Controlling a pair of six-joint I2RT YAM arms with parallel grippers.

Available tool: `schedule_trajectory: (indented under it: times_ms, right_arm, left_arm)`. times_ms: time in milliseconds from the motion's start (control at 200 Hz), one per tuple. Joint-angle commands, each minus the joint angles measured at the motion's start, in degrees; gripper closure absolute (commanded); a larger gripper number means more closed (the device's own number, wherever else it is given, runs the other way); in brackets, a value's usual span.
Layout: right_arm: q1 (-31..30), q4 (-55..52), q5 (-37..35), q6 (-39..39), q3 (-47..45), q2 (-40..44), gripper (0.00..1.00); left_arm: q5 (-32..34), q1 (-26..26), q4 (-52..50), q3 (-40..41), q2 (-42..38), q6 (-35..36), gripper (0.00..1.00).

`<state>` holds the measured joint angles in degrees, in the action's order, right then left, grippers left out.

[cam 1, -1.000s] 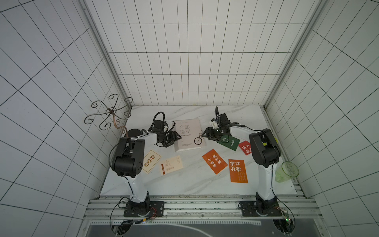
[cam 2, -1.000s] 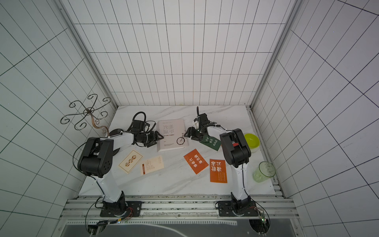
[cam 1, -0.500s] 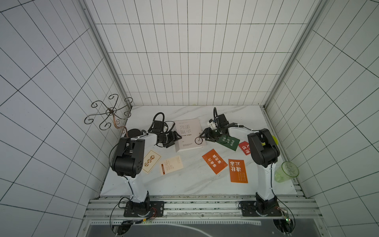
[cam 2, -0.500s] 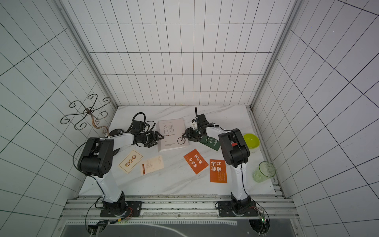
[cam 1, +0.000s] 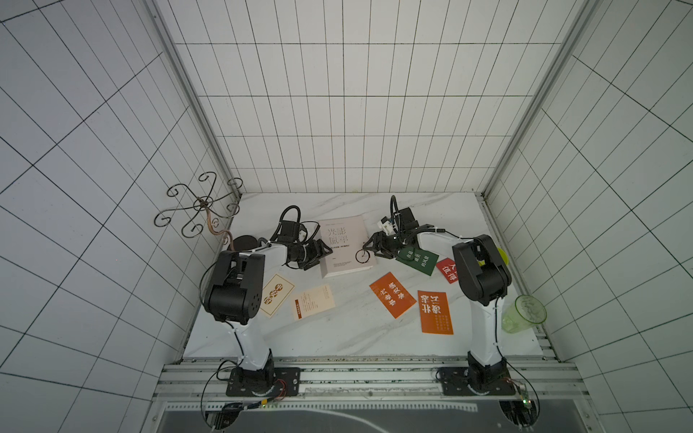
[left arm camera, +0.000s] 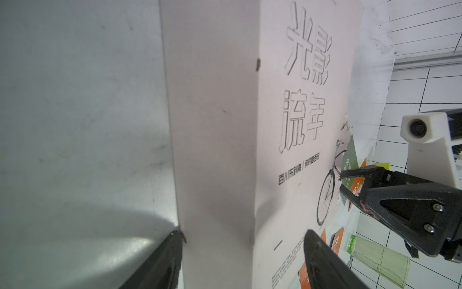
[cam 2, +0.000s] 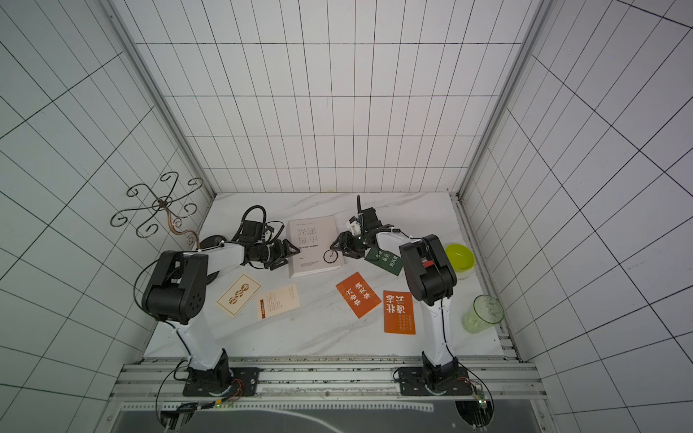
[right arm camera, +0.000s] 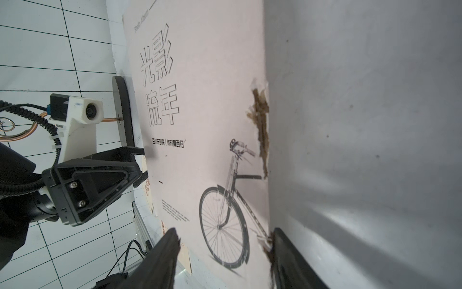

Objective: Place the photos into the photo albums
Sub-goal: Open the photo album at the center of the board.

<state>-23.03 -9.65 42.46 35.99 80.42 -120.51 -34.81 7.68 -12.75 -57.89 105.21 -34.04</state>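
The white photo album [cam 1: 347, 245] [cam 2: 314, 245] lies closed on the marble table, bicycle drawing up. My left gripper [cam 1: 325, 255] [left arm camera: 243, 240] is open at its left edge, jaws straddling the thick spine [left arm camera: 215, 150]. At the right edge, by the bicycle [right arm camera: 225, 212], my right gripper [cam 1: 369, 249] [right arm camera: 223, 235] is open, one jaw over the cover and one at the frayed edge. The photos lie flat: two cream [cam 1: 276, 298] [cam 1: 313, 301], two orange [cam 1: 392, 295] [cam 1: 435, 311], a dark green [cam 1: 418, 258] and a red [cam 1: 448, 270].
A clear green cup [cam 1: 524, 314] stands at the table's right edge, with a lime bowl [cam 2: 459, 256] behind the right arm. A curly black metal stand [cam 1: 200, 204] with a round base [cam 1: 243, 243] rises at the far left. Tiled walls close three sides.
My right gripper has moved a little left, onto the album's right edge by the bicycle. The left arm and the photos have not moved.
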Motion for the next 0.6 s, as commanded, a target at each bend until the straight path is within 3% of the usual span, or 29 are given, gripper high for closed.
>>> schedule_trajectory:
  times_ms: [0, 320, 450, 545, 595]
  right_arm:
    - [-0.53, 1.65, 1.16, 0.74, 3.07, -1.83, 0.39]
    - [-0.53, 1.83, 2.67, 0.84, 3.51, -3.16, 0.41]
    - [-0.52, 2.57, 4.19, 1.23, 3.59, -3.07, 0.46]
    - [-0.53, 2.97, 4.99, 1.35, 3.72, -2.74, 0.61]
    - [-0.55, 2.85, 5.00, 1.42, 3.85, -2.39, 0.63]
  left_arm:
    - [-1.26, -0.03, 1.50, 0.58, 1.21, -0.58, 0.25]
    - [-1.31, -0.03, 1.50, 0.58, 1.67, -0.66, 0.25]
    - [-1.40, -0.02, 1.50, 0.58, 1.75, -0.59, 0.25]
    - [-1.39, -0.03, 1.50, 0.51, 1.89, -0.67, 0.25]
    - [-1.46, 0.01, 1.48, 0.50, 1.95, -0.67, 0.25]
